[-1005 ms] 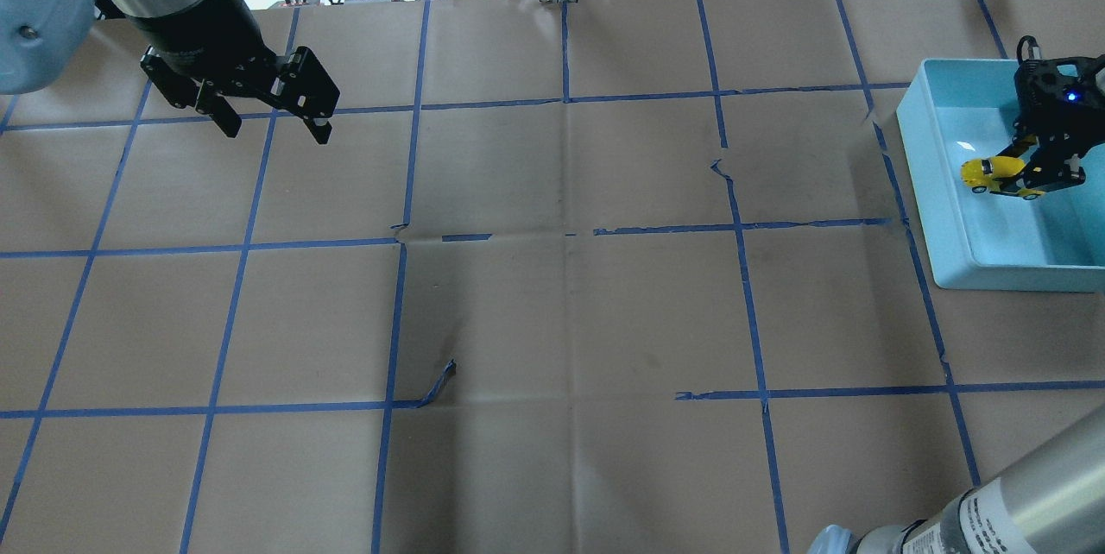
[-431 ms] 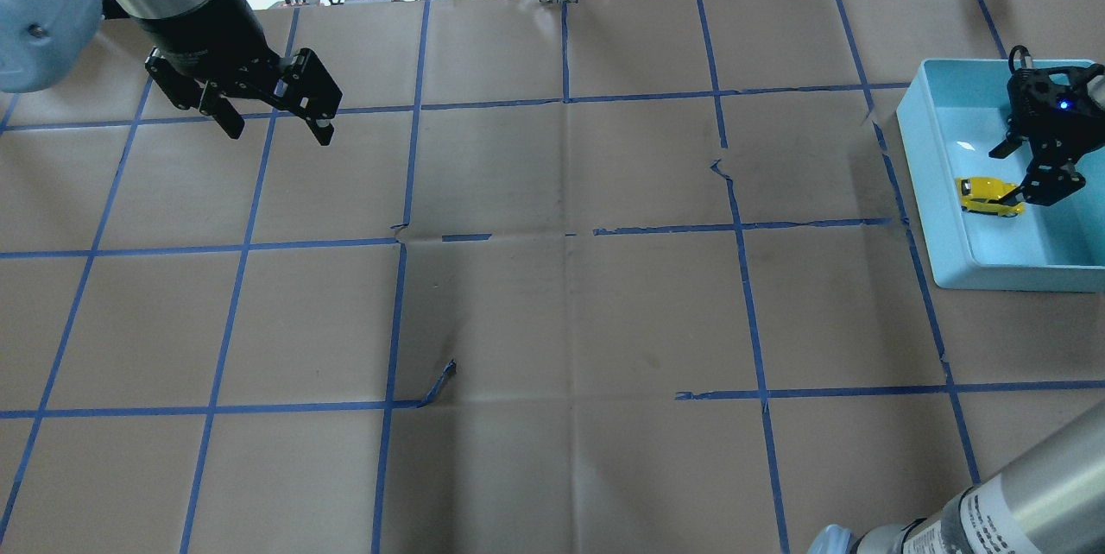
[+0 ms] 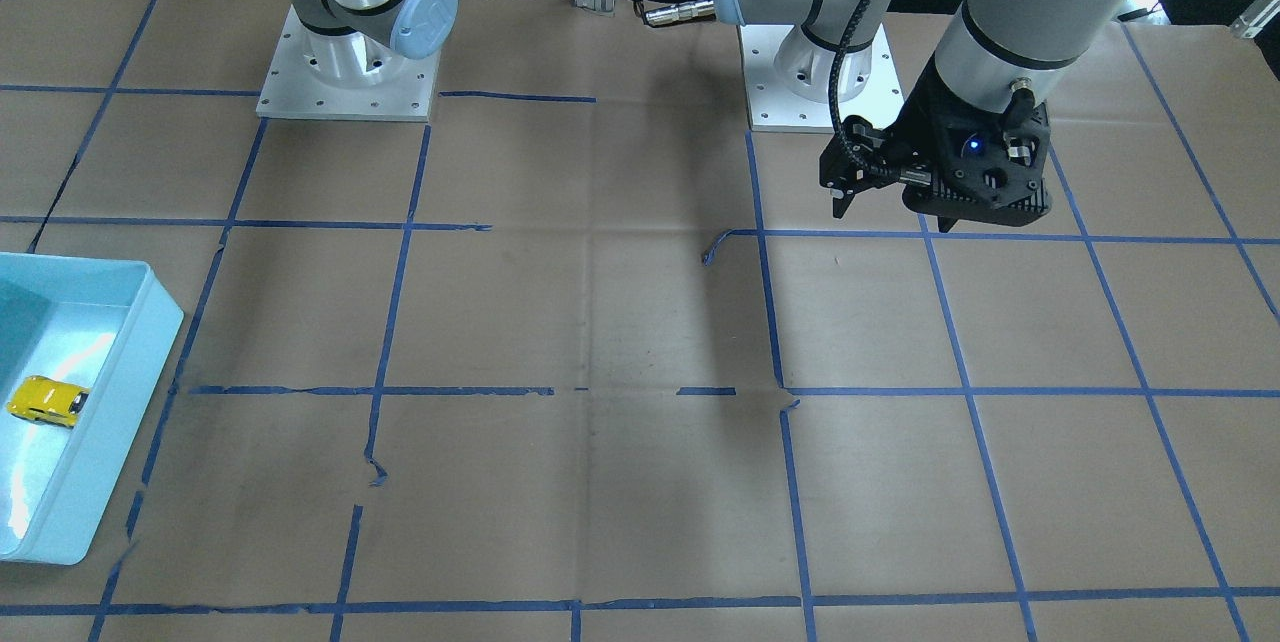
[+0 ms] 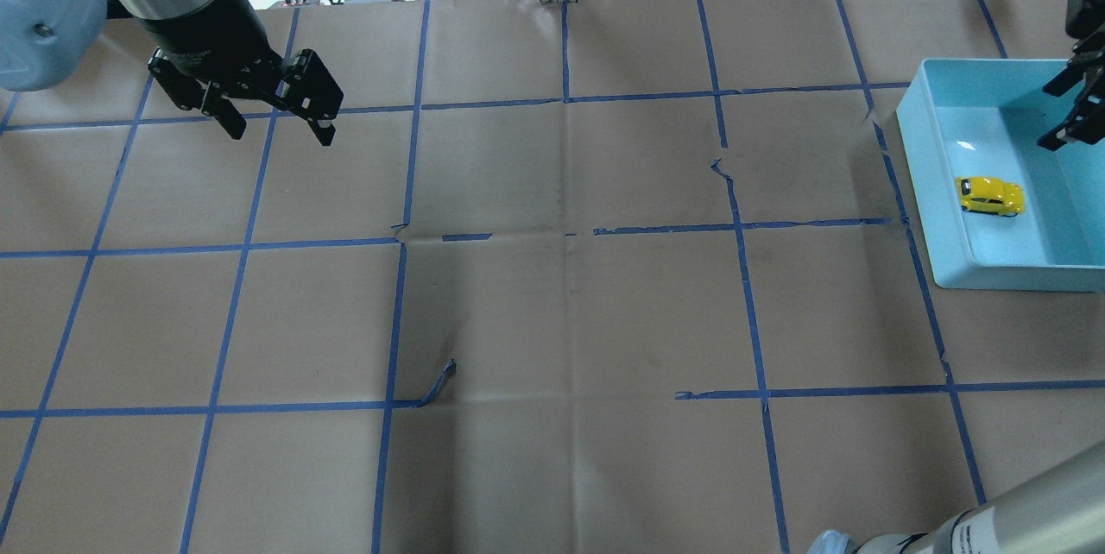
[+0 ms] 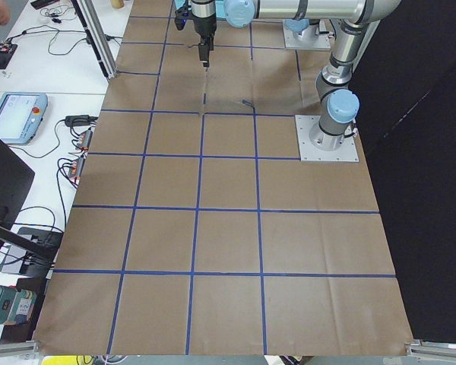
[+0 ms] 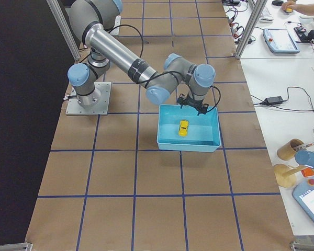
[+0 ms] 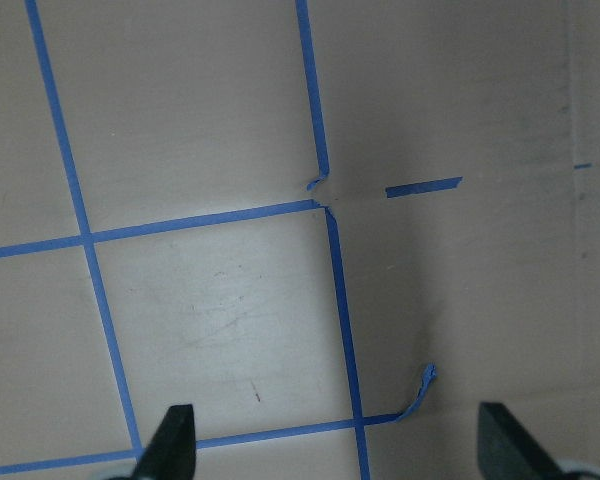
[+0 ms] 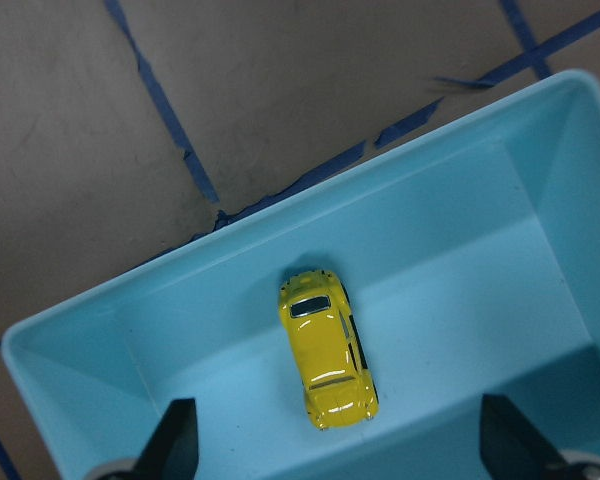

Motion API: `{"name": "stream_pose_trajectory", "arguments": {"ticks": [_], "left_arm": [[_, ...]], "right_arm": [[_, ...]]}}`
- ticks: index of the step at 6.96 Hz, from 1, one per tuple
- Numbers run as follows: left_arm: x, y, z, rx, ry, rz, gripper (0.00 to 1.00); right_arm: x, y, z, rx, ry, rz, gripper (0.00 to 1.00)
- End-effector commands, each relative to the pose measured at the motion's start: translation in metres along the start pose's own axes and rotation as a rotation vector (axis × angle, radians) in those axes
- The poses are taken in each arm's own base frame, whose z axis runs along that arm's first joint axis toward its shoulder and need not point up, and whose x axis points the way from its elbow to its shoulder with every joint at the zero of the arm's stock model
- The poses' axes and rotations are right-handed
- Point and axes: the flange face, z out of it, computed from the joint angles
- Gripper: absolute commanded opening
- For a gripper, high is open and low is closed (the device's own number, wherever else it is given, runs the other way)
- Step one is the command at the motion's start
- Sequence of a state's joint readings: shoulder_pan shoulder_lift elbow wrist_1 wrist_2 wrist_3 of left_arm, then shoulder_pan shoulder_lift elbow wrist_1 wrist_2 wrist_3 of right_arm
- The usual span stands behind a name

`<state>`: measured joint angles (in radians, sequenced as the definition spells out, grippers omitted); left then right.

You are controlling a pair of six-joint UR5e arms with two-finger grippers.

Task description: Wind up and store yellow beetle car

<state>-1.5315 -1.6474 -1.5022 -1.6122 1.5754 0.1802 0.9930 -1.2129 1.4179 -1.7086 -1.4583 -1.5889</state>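
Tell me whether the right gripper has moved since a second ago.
Yes. The right gripper has drawn back from the middle of the blue bin toward its far rim, leaving the yellow beetle car inside.

Yellow beetle car lies alone on the blue bin floor, open from above. Bin walls ring it; right gripper hangs spread overhead.
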Motion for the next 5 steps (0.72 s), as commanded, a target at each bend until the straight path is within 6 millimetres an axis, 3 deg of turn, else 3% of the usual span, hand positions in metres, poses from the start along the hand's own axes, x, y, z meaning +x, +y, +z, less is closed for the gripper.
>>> {"name": "stream_pose_trajectory", "arguments": {"ticks": [1, 4, 5], "left_arm": [[0.000, 0.000, 0.001, -0.003, 0.000, 0.000, 1.00], [-0.001, -0.003, 0.003, -0.006, 0.001, -0.001, 1.00], [0.000, 0.000, 0.000, 0.000, 0.001, -0.001, 1.00]], "right_arm": [[-0.019, -0.054, -0.082, -0.010, 0.029, 0.337, 1.00], [-0.065, -0.159, -0.090, -0.036, 0.083, 0.718, 1.00], [-0.080, -0.183, -0.088, -0.061, 0.115, 0.870, 0.99]]}}
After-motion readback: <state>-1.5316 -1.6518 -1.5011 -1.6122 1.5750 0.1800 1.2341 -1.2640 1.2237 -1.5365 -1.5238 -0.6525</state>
